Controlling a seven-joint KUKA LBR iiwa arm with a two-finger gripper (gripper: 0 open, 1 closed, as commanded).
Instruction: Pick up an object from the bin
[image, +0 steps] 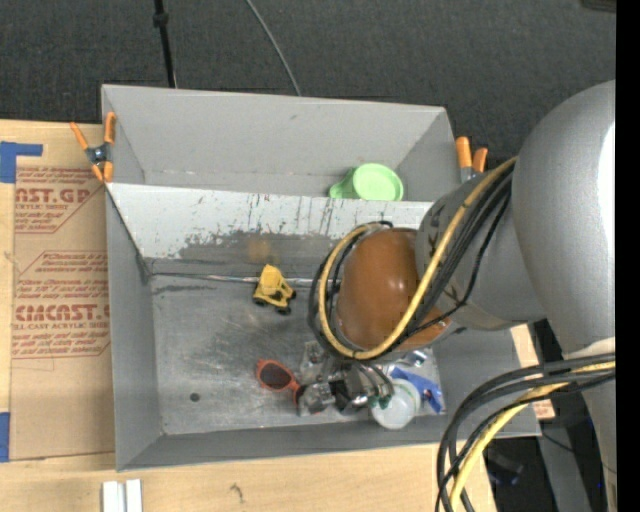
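My gripper (328, 386) is low in the bin's front middle, under the arm's orange cover. Just left of it, touching or nearly so, lies a small red-rimmed dark oval thing (272, 376). A white bottle with a blue label (402, 405) lies close on its right by the front wall. Whether anything is inside the gripper is hidden.
A small yellow toy vehicle (271, 287) sits mid-bin, well behind the gripper. A light green round lid or cup (372, 183) rests against the back wall at the right. The arm and its cables cover the bin's right side.
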